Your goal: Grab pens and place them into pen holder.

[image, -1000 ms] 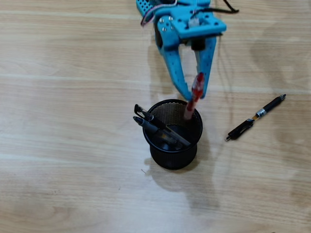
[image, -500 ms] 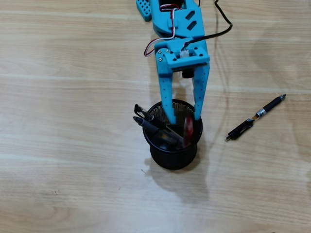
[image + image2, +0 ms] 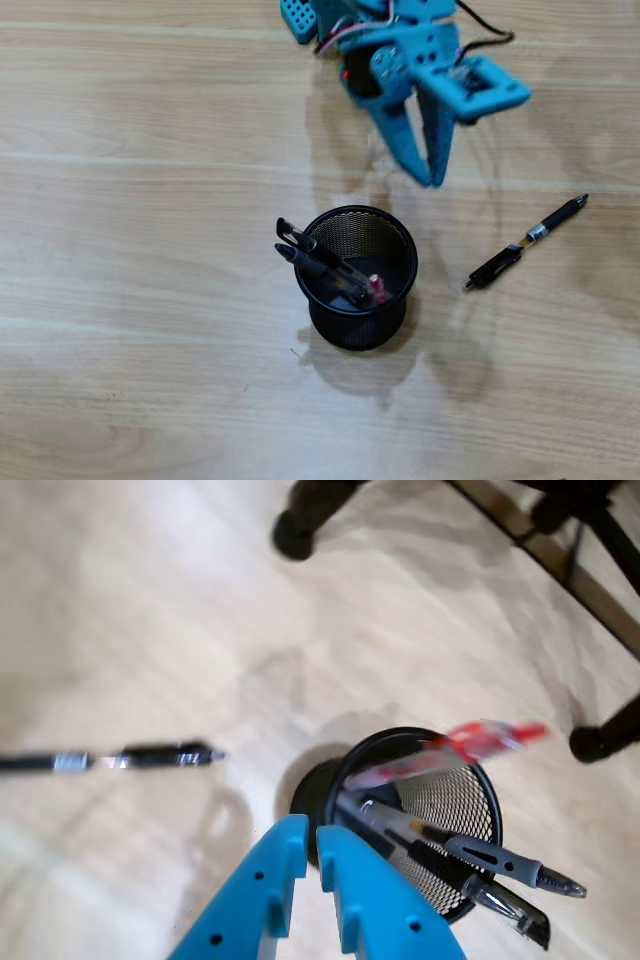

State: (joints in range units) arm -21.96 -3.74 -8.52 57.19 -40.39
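Obs: three pens sit in the pen holder (image 3: 357, 275) at table centre: two clear-and-black pens (image 3: 320, 262) leaning to its left rim, red-and-white pen (image 3: 377, 290) tip-down at the near right side. Fourth one, the black pen w/ silver band (image 3: 526, 243), lies flat on the table (image 3: 150, 350), right of the holder, well apart from it, angled far-right to near-left.

Gripper (image 3: 436, 180) hangs far of the holder, a bit right, empty; fingers together, at most a thin slit between tips (wrist view (image 3: 312, 832) confirms).

Step in hand, my read: go for the last pen. You need to part the fingers first, swing right, and turn the wrist so the fingers straddle the barrel crosswise. Aim approx mid-barrel, near the silver band, so it doesn't tip when lifted. Come down clear of the holder rim.

View diffs: overhead gives the pen's true angle and gap to the holder. Wrist view shows how far the red-and-white pen (image 3: 455, 748) sticks out past the rim, and a black stand's legs (image 3: 310, 510) on the table, both lost from above.
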